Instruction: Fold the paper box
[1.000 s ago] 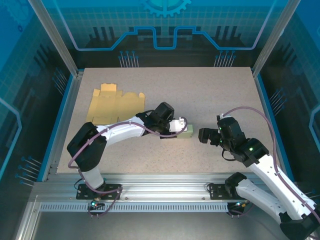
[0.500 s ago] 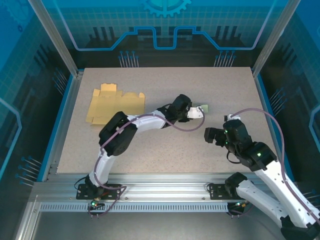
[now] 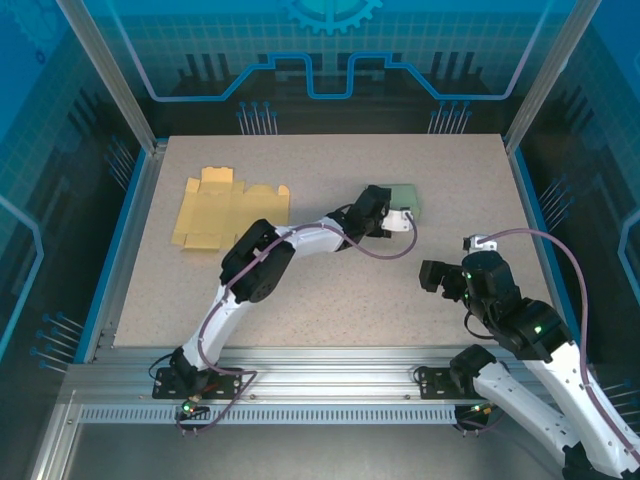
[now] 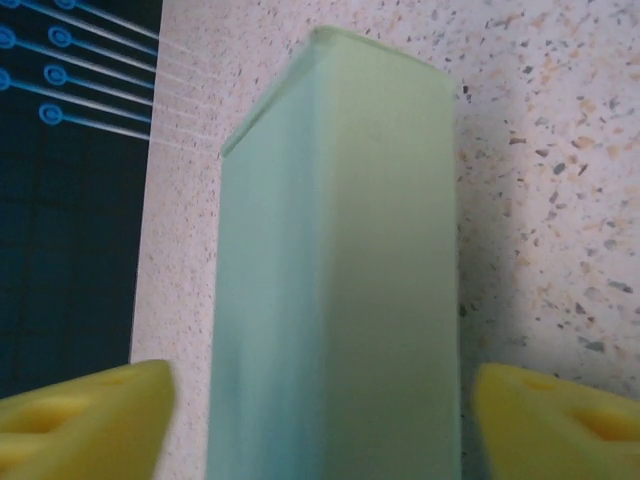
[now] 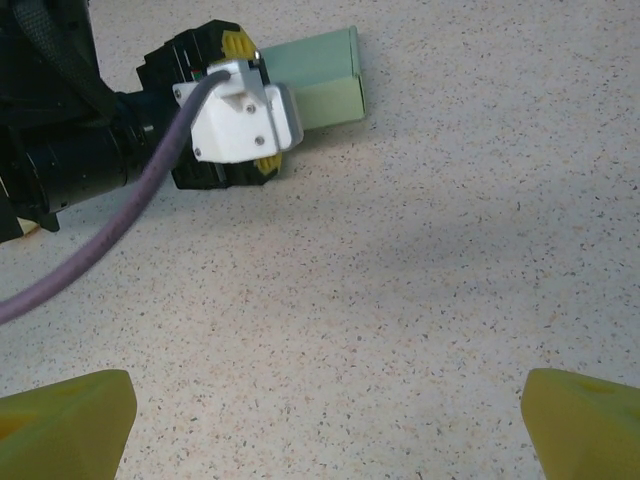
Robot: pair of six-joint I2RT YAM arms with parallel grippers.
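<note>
Folded green box [image 3: 405,198]: one, on the table's [image 3: 330,300] far half, right of middle.
Flat yellow cardboard [image 3: 228,208]: one patch, far-left corner; sheet number unclear.
Arms: two, left arm [image 3: 300,240], right arm [image 3: 520,320].
Grippers: two, left gripper [image 3: 400,217], right gripper [image 3: 432,275].

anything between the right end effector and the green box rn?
No loose object: bare table lies between the right end effector and the green paper box. The left end effector sits at the box's end nearer the left arm, open, one finger on each side, so that end is taken. The far end looks free.
</note>
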